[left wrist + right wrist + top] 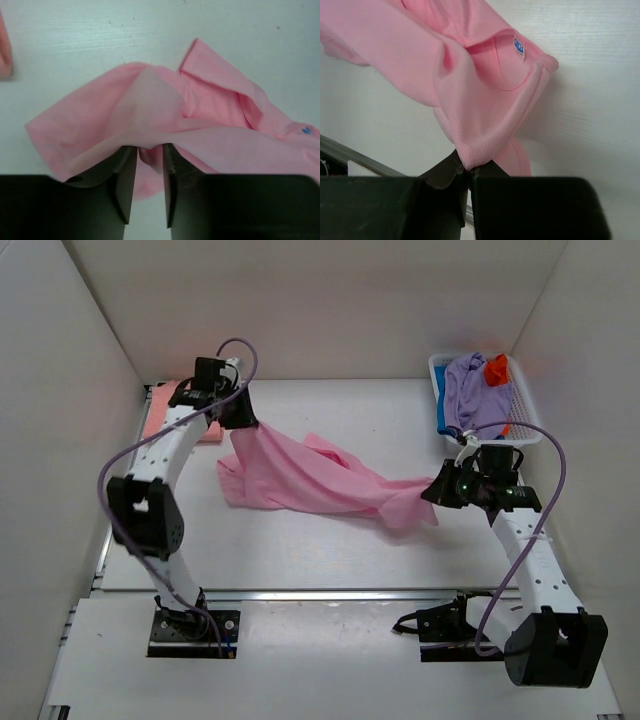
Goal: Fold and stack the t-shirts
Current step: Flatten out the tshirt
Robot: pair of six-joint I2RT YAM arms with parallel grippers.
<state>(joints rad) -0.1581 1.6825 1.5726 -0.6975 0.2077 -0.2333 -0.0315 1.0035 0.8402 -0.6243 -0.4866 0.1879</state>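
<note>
Left arm reaches far to 11 o'clock with its elbow bent. The left tool (240, 416) is opening at an edge of the light pink t-shirt (310, 480). Right arm rises from 5 o'clock with its wrist turned inward. The right tool (466, 167) is pinched on a stitched hem at 3 o'clock. The shirt sags between them, mid-part on the counter (330, 550). Right wrist view shows the neck opening and blue label (519, 48) - top view doesn't. Top view shows the salmon-peach shirt (165, 412) flat at 10 o'clock and the basket (527, 418) at 1 o'clock - lavender shirt (465, 385), orange (497, 370) and blue (441, 418) inside.
</note>
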